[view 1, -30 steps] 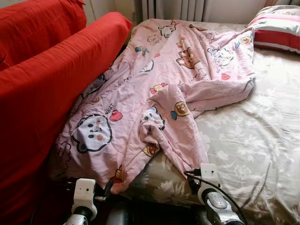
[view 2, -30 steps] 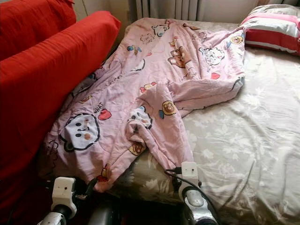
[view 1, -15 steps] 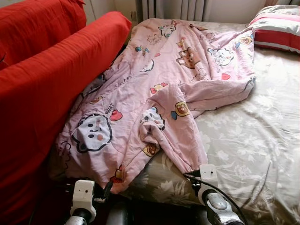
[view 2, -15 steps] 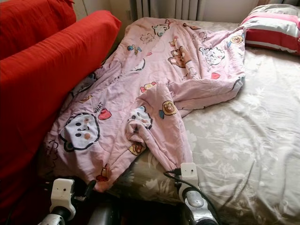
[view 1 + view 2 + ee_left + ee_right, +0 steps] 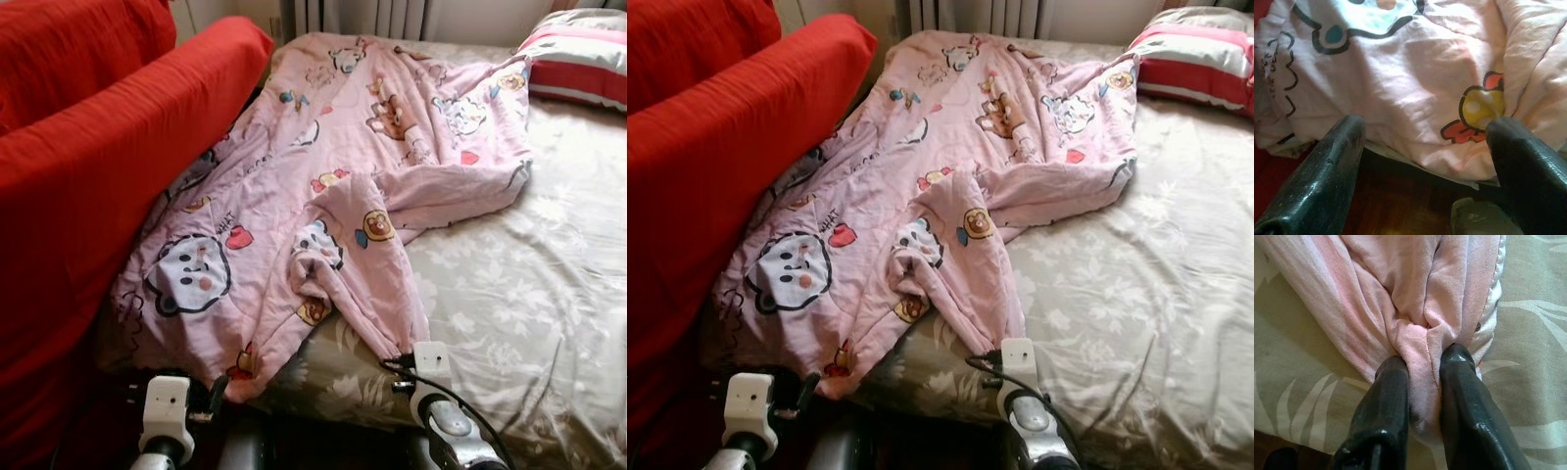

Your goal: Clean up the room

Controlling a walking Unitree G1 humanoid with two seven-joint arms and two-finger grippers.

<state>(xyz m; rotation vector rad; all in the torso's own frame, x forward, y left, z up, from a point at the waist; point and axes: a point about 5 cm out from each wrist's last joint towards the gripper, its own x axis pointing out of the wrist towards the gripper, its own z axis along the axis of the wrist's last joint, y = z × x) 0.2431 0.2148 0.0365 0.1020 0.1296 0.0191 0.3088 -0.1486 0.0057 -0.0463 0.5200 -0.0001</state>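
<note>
A pink blanket printed with cartoon animals lies rumpled across the left half of the bed, one fold trailing toward the foot edge. My right gripper is shut on the tip of that fold; its wrist sits at the bed's foot edge. My left gripper is open in front of the blanket's lower left corner, where it hangs over the bed's edge, with nothing between its fingers. Its wrist is low at the bed's front left.
The bed sheet is beige with a pale flower print. A red sofa stands tight against the bed's left side. A red and white striped pillow lies at the far right, with curtains behind the bed. Dark wood floor runs below the bed edge.
The whole picture has shifted slightly up and left, so the camera moved. Both wrists stay at the bed's foot edge and the blanket lies as before.
</note>
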